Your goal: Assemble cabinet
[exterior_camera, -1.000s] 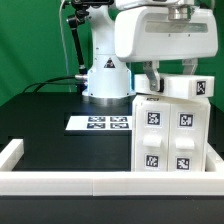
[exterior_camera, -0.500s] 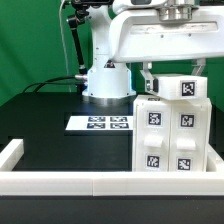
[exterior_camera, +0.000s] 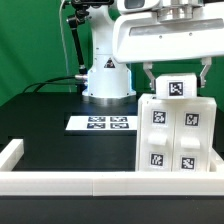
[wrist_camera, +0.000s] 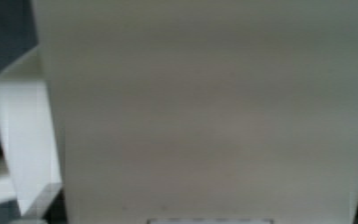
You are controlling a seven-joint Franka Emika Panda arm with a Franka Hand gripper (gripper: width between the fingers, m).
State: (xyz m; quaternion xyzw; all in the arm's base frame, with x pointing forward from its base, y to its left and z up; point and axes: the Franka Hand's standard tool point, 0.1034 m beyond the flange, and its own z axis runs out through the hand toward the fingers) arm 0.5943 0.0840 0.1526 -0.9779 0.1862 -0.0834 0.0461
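Item, cabinet [exterior_camera: 176, 140]: white body with tagged drawer fronts, at the exterior view's right, near side of the black bench [exterior_camera: 45, 125], its foot hidden behind the white rail [exterior_camera: 60, 182]. It stands directly beneath the hand [exterior_camera: 177, 78], whose silvery fingers [exterior_camera: 148, 74] straddle its tagged top; whether they clamp it I cannot tell. The wrist view adds only a blurred white panel [wrist_camera: 211, 100] filling the frame, fingertips just showing at the bottom corners, while the exterior view alone lists the marker board [exterior_camera: 100, 123] lying flat to the left, before the arm's base [exterior_camera: 107, 80].

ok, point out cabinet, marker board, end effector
cabinet [exterior_camera: 173, 138]: exterior view, front face between the tags.
marker board [exterior_camera: 108, 122]: exterior view, centre between its tags.
end effector [exterior_camera: 177, 76]: exterior view, midway between fingertips.
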